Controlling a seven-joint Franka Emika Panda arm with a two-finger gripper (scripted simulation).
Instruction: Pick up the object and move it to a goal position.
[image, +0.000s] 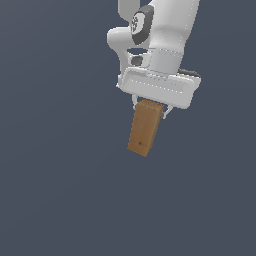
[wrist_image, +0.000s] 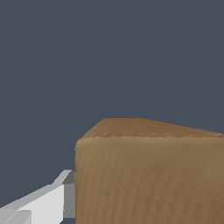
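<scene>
Gripper (image: 149, 107) as I see it clamped on the wooden block's (image: 145, 128) upper end, block hanging below the white hand, slightly tilted, dark knot near its lower end, one finger (wrist_image: 52, 199) touching its side, plain grey-blue backdrop around.

From where I stand, the arm (image: 165, 30) runs off the top edge at twelve o'clock, so its upper links are out of sight. The wooden block's (image: 145, 127) upper end disappears under the white gripper (image: 150, 107) body, and the fingers are mostly covered, only slivers showing at the block's sides. Whether the pads actually press the wood cannot be told there. In the wrist view the block (wrist_image: 148, 175) is cut off at three and six o'clock, and only one finger (wrist_image: 43, 203) shows, clipped by the frame toward seven o'clock.
</scene>
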